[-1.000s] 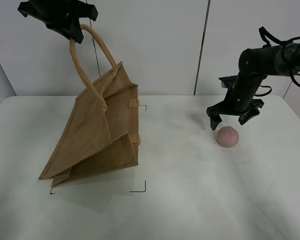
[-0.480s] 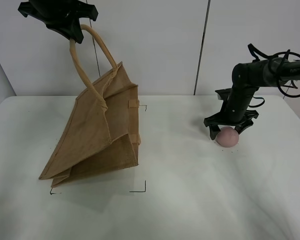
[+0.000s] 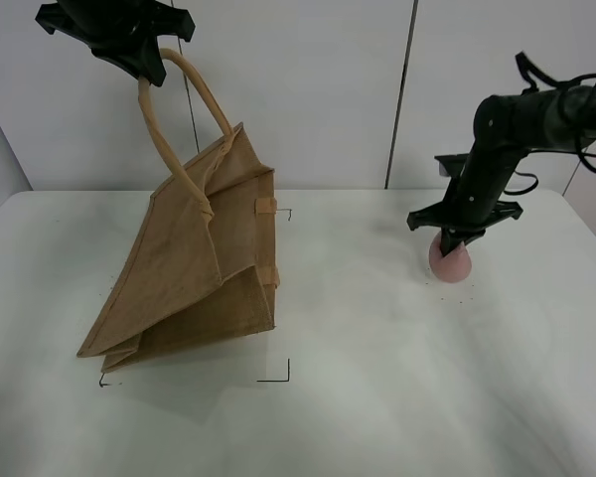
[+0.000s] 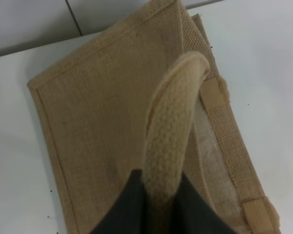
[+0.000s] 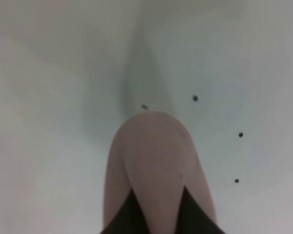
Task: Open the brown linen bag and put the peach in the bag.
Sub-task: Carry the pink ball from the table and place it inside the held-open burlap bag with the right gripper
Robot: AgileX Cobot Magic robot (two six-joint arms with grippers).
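The left gripper (image 3: 147,62) is pinching the top of one loop handle (image 3: 194,94) of the bag (image 3: 194,273), holding it high above the far left part of the worktop (image 3: 377,388). In the left wrist view the rolled handle is sitting between the two dark fingers (image 4: 124,204), which are pressed against it on both sides. The bag is hanging tilted from this handle, with its lower edge resting on the left side of the worktop and its sides lying folded close together. The right gripper (image 3: 455,238) is pointing downward over the far right part of the worktop and is clamping the peach (image 3: 450,262) between its fingers. The right wrist view is showing the pink fruit wedged between the fingertips. Whether the peach is touching the worktop cannot be determined. The peach is sitting well apart from the bag, to its right.
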